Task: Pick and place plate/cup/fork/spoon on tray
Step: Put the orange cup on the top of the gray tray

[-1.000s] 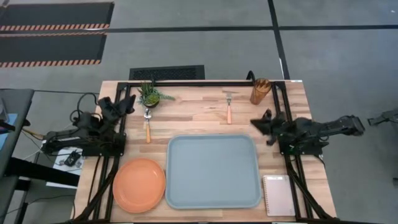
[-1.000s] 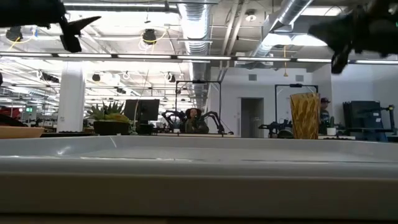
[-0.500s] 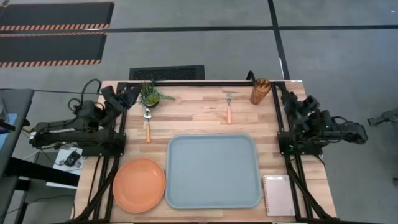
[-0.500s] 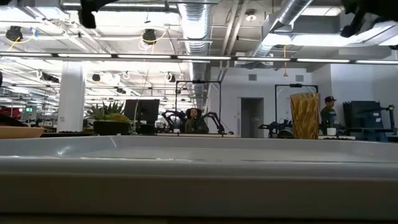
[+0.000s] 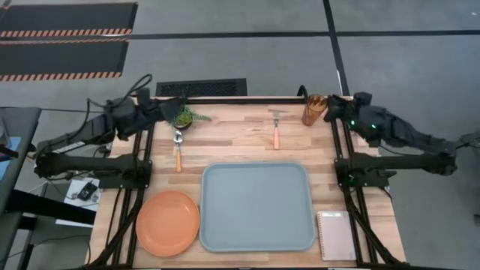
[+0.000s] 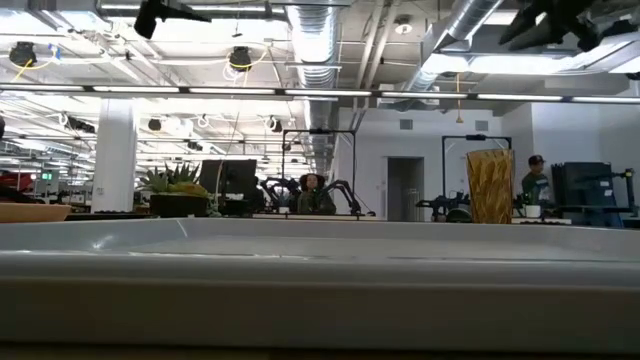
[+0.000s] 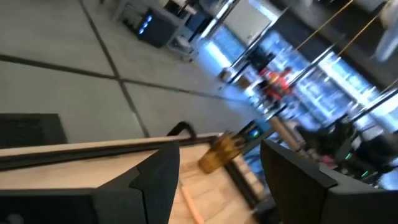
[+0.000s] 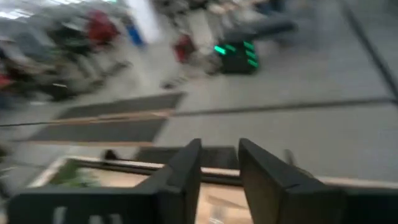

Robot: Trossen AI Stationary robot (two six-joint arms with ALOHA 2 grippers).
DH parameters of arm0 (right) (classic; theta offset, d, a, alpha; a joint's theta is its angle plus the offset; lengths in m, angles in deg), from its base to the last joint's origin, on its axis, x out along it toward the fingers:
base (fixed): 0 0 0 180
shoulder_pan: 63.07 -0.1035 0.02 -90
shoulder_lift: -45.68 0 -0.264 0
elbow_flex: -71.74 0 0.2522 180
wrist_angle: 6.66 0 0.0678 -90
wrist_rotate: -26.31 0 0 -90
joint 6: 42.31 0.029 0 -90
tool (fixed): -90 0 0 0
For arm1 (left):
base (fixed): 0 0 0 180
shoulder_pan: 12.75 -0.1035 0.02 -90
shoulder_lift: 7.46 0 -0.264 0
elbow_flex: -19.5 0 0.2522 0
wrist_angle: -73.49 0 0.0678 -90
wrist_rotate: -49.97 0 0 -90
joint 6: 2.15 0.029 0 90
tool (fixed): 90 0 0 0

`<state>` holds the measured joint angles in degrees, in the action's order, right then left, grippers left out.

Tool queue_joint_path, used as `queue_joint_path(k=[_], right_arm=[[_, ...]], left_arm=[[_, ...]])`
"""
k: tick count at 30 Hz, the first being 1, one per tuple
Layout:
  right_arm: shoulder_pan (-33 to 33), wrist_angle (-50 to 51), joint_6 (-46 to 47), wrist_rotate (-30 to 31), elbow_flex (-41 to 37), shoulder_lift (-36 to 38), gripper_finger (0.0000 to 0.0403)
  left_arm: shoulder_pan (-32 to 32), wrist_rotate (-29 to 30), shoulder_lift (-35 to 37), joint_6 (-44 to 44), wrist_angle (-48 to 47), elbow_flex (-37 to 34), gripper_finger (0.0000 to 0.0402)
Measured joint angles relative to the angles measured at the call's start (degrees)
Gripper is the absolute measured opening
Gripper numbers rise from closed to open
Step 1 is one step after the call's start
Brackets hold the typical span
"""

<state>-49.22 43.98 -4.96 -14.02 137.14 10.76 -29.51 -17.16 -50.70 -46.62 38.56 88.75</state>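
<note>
A: Tray point(image 5: 256, 206) at the middle of the bench, toward the near edge, with nothing on it. Where do the four table things lie?

B: Plate point(image 5: 168, 223) flat at the near left corner, just beside the tray's left rim. Cup point(image 5: 313, 109) upright at the far right corner. Fork point(image 5: 275, 130) near the far edge, right of centre, tines toward that edge. Spoon point(image 5: 178, 150) on the left side, its bowl just beside a small potted plant point(image 5: 182, 115). A notepad point(image 5: 335, 235) lies at the near right corner.

A: And the grippers?

B: Left gripper point(image 5: 171, 109) is raised over the far left corner by the plant, fingers spread in its wrist view. Right gripper point(image 5: 335, 106) is raised at the far right corner just beside the cup, fingers also apart, by a narrower gap. Neither holds anything.

A: How should each thing handle?

B: Judged from appearance only: the plate looks stiff and light but lies flush, so a pinch at its rim seems the only hold. The cup looks light and its ribs should resist slipping; grasp across its sides. Fork and spoon are slim and low; take each across the orange handle, where tipping looks least likely.
</note>
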Motion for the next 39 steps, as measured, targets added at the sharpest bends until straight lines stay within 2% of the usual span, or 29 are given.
queue_joint_path(k=[5,8,11,14,20,24,27,39], right_arm=[[7.1,10.9,3.6,-3.5,6.2,-7.5,0.0213],[11.9,15.8,6.1,-5.6,7.6,-11.2,0.0240],[18.1,18.4,9.1,-12.5,7.9,-14.4,0.0244],[24.2,19.3,7.6,-20.3,7.8,-16.7,0.0239],[34.7,18.6,4.4,-29.5,7.8,-20.6,0.0227],[41.4,14.5,0.7,-38.3,7.8,-22.6,0.0225],[43.8,16.1,-0.1,-38.9,7.9,-24.2,0.0225],[41.5,19.3,2.2,-34.7,7.9,-28.9,0.0222]], left_arm=[[-2.7,-4.9,-3.0,1.1,-0.3,1.0,0.0233],[-4.2,-9.1,-4.2,0.2,-0.5,1.0,0.0256],[-5.0,-11.6,-4.8,-0.2,-0.4,1.0,0.0280],[-5.3,-12.0,-4.8,-0.2,-0.3,1.0,0.0296],[-5.3,-12.6,-4.4,-0.3,-0.3,1.0,0.0302],[-5.3,-14.5,-4.7,-0.3,-0.4,1.0,0.0302],[-5.3,-14.9,-4.8,-0.2,-0.4,1.0,0.0302],[-5.3,-14.5,-4.8,0.7,-0.5,1.0,0.0302]])
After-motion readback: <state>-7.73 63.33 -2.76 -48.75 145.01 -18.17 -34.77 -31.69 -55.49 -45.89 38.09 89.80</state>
